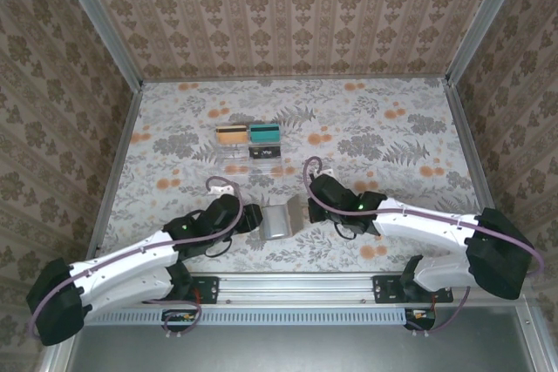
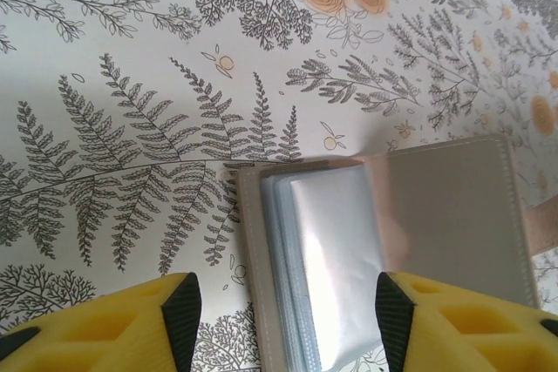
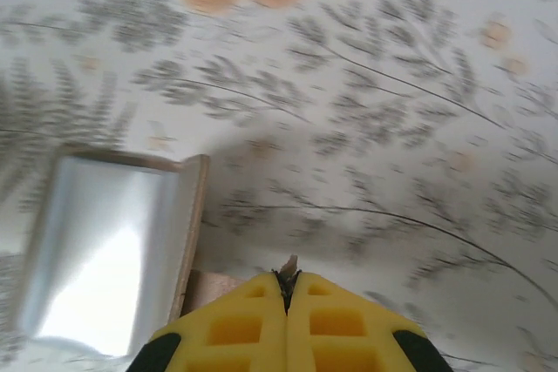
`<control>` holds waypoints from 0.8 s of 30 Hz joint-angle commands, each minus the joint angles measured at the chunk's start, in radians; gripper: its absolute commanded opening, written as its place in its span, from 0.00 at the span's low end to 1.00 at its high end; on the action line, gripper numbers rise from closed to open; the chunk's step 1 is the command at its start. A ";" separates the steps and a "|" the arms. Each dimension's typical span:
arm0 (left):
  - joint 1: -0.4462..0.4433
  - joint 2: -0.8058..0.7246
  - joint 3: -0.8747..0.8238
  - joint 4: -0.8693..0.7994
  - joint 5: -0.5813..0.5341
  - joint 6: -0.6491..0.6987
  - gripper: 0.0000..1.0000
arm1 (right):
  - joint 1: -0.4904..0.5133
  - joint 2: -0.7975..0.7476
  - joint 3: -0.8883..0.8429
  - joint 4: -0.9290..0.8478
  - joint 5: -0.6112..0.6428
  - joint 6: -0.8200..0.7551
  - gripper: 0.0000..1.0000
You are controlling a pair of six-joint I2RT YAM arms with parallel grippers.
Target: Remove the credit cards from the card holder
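- The card holder (image 1: 277, 220) lies open on the floral tablecloth (image 1: 392, 128), near the front edge and between the two grippers
- Its shiny clear sleeves (image 2: 336, 259) face up; I cannot tell whether cards sit inside
- The left gripper (image 2: 288, 324) has its jaws released, yellow fingers (image 2: 131, 333) straddling the holder
- The right gripper (image 3: 287, 280) is clenched, its tips beside the holder's flap
- A clear acrylic stand (image 1: 248, 152) holding an orange and a teal card sits further back

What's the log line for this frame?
grey-brown bifold leather-like card holder: open | left end effector: open, over it | right end effector: shut, by its edge
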 commanded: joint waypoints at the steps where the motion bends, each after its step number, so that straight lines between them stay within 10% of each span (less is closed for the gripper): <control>1: -0.005 0.047 0.021 0.084 0.038 0.017 0.50 | -0.013 0.021 -0.033 -0.062 0.077 0.020 0.00; 6: -0.036 0.162 0.059 0.158 0.071 0.032 0.42 | -0.013 0.134 -0.001 -0.099 0.109 0.042 0.02; 9: -0.052 0.228 0.106 0.155 0.068 0.051 0.41 | -0.003 0.128 0.005 -0.088 0.098 0.037 0.23; 24: -0.084 0.508 0.243 0.192 0.099 0.077 0.30 | -0.003 -0.114 0.013 -0.102 -0.025 0.021 0.57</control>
